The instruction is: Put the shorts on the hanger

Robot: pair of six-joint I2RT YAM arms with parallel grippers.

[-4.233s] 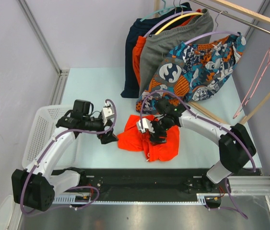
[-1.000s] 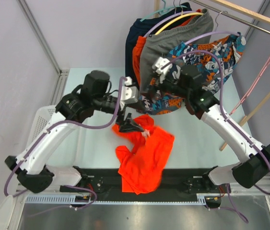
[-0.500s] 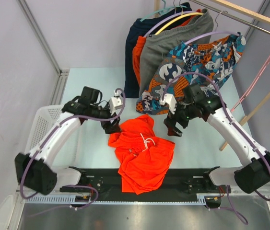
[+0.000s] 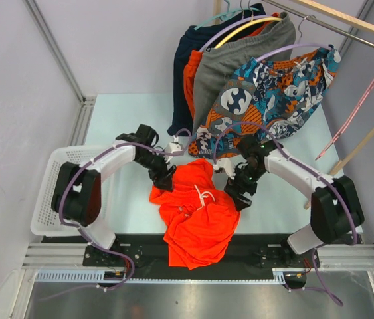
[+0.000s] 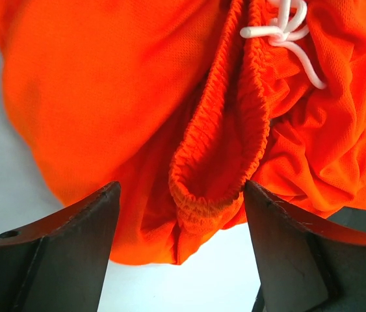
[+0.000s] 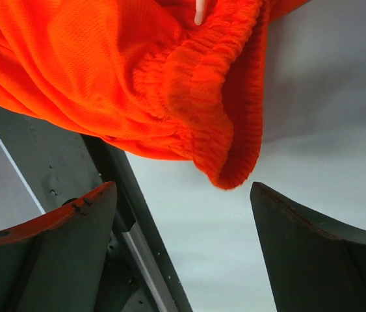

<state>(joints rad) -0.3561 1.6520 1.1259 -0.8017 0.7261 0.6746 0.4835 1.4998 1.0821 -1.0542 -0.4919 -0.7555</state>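
Top external view: the plain orange-red fabric shorts (image 4: 198, 216) lie crumpled at the near edge of the pale bench (image 4: 120, 119), waistband uppermost. Their lower part hangs over the black rail (image 4: 266, 247) in front. The left gripper (image 4: 163, 175) sits at the waistband's left end and the right gripper (image 4: 237, 189) at its right end. The thin pale pink wire hanger (image 4: 346, 119) hangs at the far right beside a slanted wooden rod (image 4: 367, 135), well apart from both arms.

Left wrist view: jaws spread wide, a folded loop of elastic waistband between the fingers (image 5: 65, 250), nothing clamped. Right wrist view: jaws likewise wide, straddling the waistband's corner, which droops free above the bench.

Risks, as judged:
- The waistband is doubled and bunched at both ends. Closing here may take both layers, or only one, so the waist would not open for the hanger.
- The white drawstring (image 4: 203, 195) lies loose near the centre and could snag during a lift.
- With much of the cloth past the bench edge, an uneven or one-sided pinch could let the garment slide off forward.

Condition of garment: thin mesh weave, heavily creased, gathered elastic waist, legs folded under one another. No pattern.
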